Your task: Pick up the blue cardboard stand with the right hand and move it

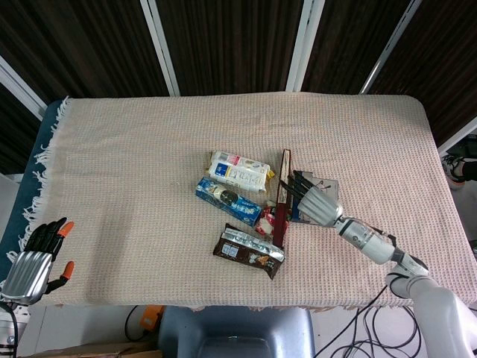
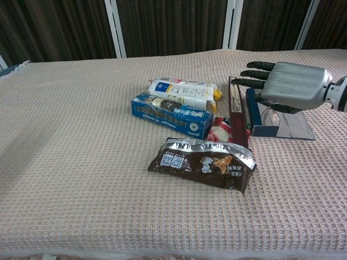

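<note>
Dark slatted panels with white posts are standing behind a table draped in a beige waffle-weave cloth, which is filling most of both views. Near the middle of that cloth, a cluster of packages is lying together.

At the cluster's right edge, the blue cardboard stand is sitting on the cloth with its blue wall upright and its grey flap lying flat, just right of a long dark-red flat box standing on edge. The silver right hand is hovering above the stand with its black fingers stretched out straight and slightly apart, gripping a pair of thin-framed glasses; whether it is touching the stand cannot be told.

On the cluster's near side, a brown foil snack bag is lying flat. Left of the dark-red box, a blue rectangular biscuit carton is lying beside a white plastic wipes pack. A small red-and-white wrapper is peeking out between the carton and the box.

Off the cloth's near left corner, the left hand is hanging with fingers loosely apart, holding nothing.
</note>
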